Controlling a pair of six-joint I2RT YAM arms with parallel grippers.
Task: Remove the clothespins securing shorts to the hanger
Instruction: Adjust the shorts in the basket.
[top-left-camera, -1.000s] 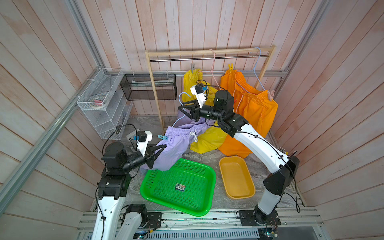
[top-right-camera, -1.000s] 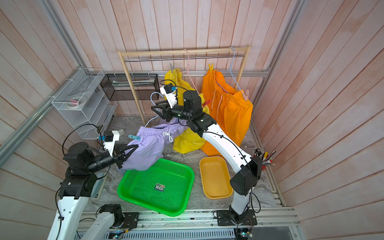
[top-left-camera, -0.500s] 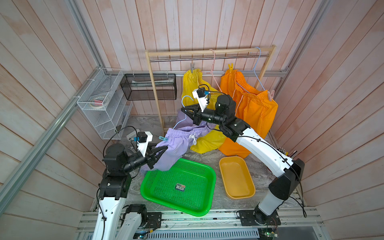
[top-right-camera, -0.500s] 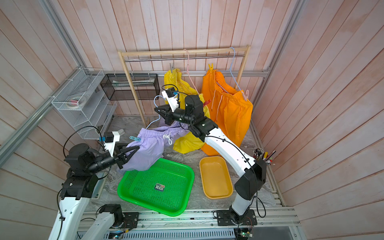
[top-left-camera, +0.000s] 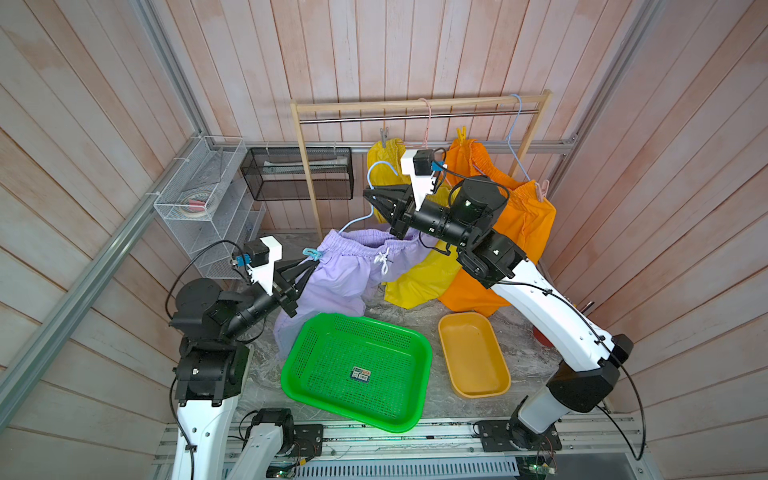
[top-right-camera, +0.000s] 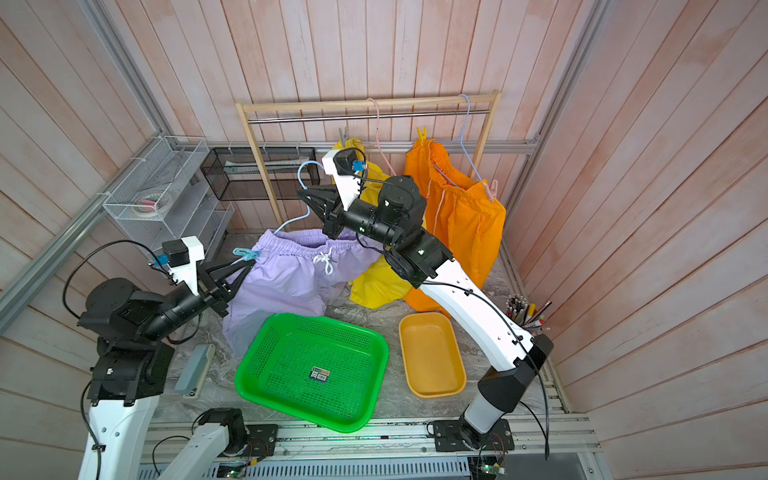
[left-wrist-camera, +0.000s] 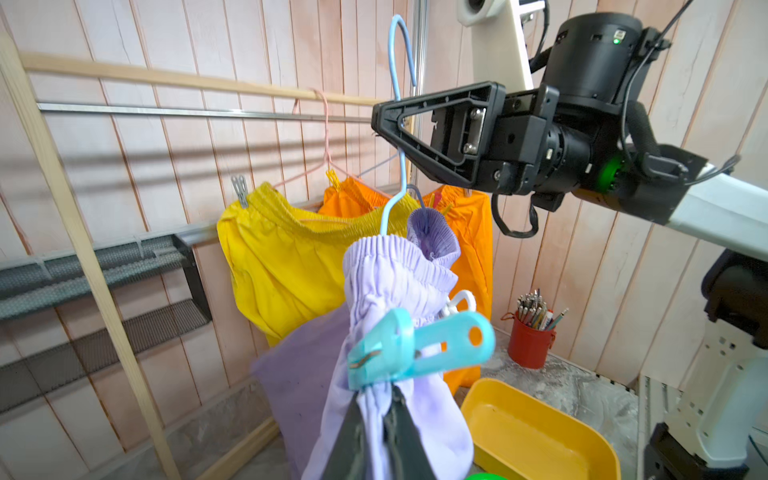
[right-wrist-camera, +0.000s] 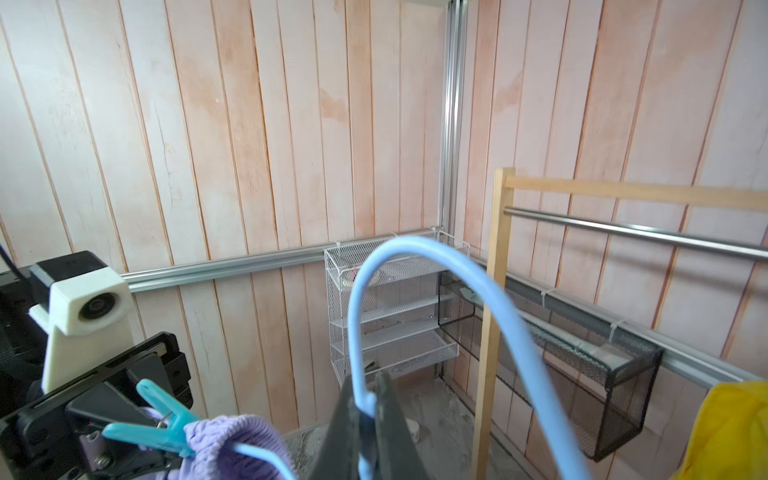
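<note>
The teal clothespin still pins the lilac shorts to one end of the blue hanger, yet the right gripper, open a second ago, now clamps that hanger's neck and the left gripper pinches fabric just under the pin, likely bracing it for removal.

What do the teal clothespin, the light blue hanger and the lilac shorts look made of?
Teal clothespin: glossy moulded plastic, with a metal wire spring. Thin light blue hanger: smooth, rounded, probably plastic-coated wire; core unseen. Lilac drawstring shorts: thin matte woven fabric, gathered elastic waistband; fibre unclear.
</note>
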